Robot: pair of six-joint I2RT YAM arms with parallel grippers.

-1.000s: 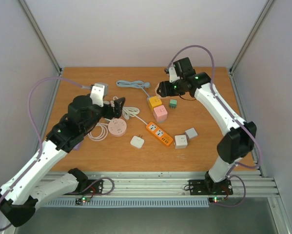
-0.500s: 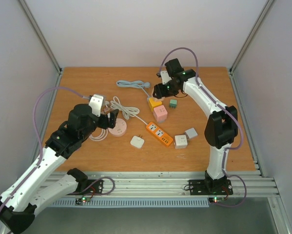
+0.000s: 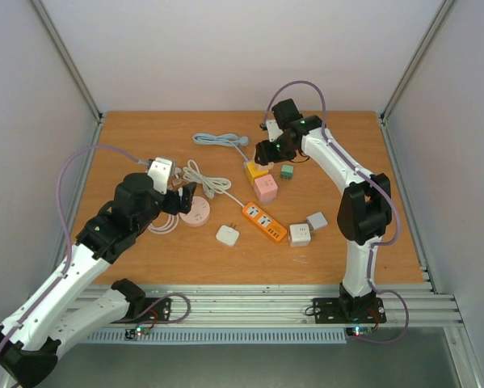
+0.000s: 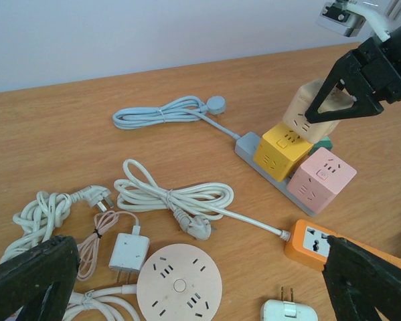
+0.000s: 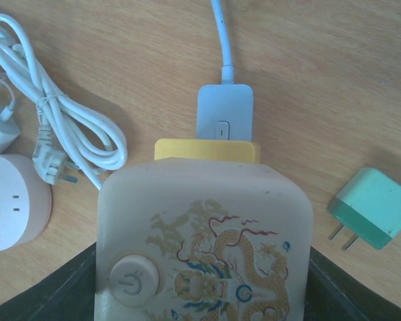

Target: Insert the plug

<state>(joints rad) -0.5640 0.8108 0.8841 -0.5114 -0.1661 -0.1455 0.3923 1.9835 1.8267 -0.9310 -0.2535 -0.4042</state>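
Plug (image 5: 203, 247), beige, clamped in right claw (image 3: 267, 153) over yellow socket (image 5: 207, 150); left claw (image 3: 191, 192) wide.

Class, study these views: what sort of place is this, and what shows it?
Likely a robotics lab cell: left arm and right arm bolted to a metal rail, a walled wooden table, scattered sockets like the orange power strip.

text: none legible; sign: power symbol on round button (image 5: 134, 281) of beige adapter (image 5: 203, 227)
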